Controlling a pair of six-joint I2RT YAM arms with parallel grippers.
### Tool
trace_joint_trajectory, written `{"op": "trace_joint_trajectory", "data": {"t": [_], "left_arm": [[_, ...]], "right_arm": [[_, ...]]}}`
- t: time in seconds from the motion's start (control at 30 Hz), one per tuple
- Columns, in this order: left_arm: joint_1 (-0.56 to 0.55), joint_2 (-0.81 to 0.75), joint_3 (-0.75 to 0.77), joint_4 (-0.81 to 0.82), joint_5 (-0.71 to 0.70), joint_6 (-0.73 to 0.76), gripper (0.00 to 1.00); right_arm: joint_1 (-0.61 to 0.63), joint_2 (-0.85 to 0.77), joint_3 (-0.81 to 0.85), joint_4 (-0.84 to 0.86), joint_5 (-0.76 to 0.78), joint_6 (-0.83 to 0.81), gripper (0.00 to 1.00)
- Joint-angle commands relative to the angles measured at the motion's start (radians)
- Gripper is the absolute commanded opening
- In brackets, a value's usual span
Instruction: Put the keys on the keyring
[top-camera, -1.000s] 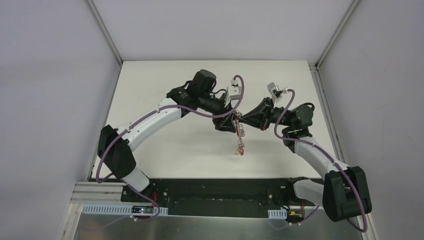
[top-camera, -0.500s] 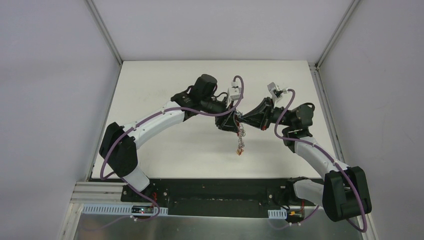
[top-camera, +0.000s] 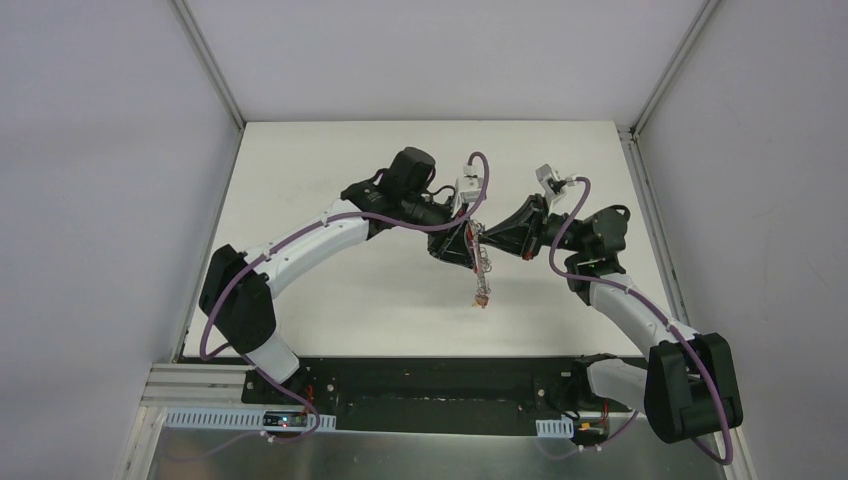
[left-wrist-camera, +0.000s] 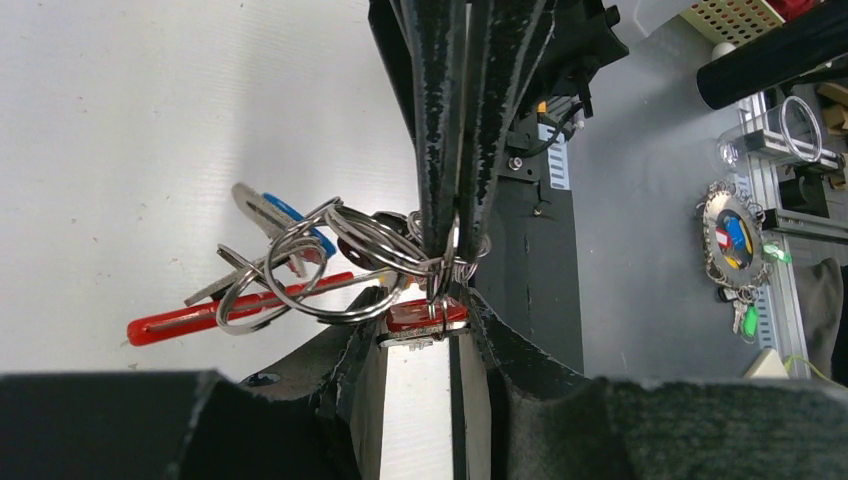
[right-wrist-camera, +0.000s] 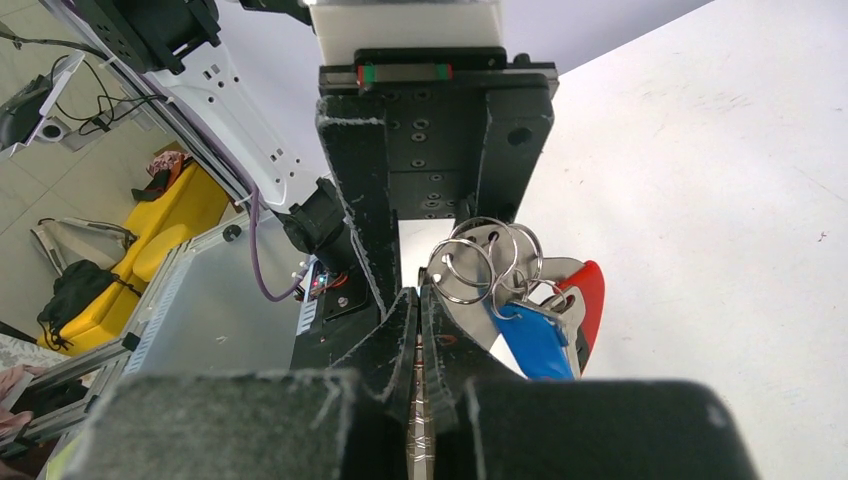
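Observation:
The keyring (left-wrist-camera: 330, 262), a bunch of grey rings with a red band (left-wrist-camera: 200, 318) and a blue-headed key (left-wrist-camera: 292, 214), hangs in mid-air over the table's middle (top-camera: 481, 275). My right gripper (left-wrist-camera: 447, 272) comes down from the top of the left wrist view, shut on one ring. In its own view it (right-wrist-camera: 418, 296) pinches a metal strip, with the rings (right-wrist-camera: 482, 262) and a blue tag (right-wrist-camera: 535, 342) beside it. My left gripper (left-wrist-camera: 425, 312) meets it from below, and a red-headed key (left-wrist-camera: 427, 318) spans its fingertips, touching both.
The black base plate (top-camera: 430, 385) runs along the near edge of the white table (top-camera: 330, 310). Grey walls and metal posts (top-camera: 210, 65) enclose the back and sides. Off the table, a round medallion on a chain (left-wrist-camera: 735, 240) lies on a grey surface.
My left gripper's jaws have narrowed onto the red-headed key, and its arm has shifted slightly toward the right gripper. The right gripper has stayed shut and still.

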Motion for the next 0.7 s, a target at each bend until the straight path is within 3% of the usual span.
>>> {"op": "trace_joint_trajectory", "data": {"t": [0.0, 0.67], "left_arm": [[0.003, -0.019, 0.084, -0.117, -0.002, 0.088, 0.00], [0.003, 0.002, 0.290, -0.420, -0.198, 0.257, 0.00]], "right_arm": [[-0.008, -0.015, 0.043, 0.042, 0.009, -0.015, 0.00], [-0.008, -0.016, 0.044, -0.024, 0.015, -0.066, 0.00]]}}
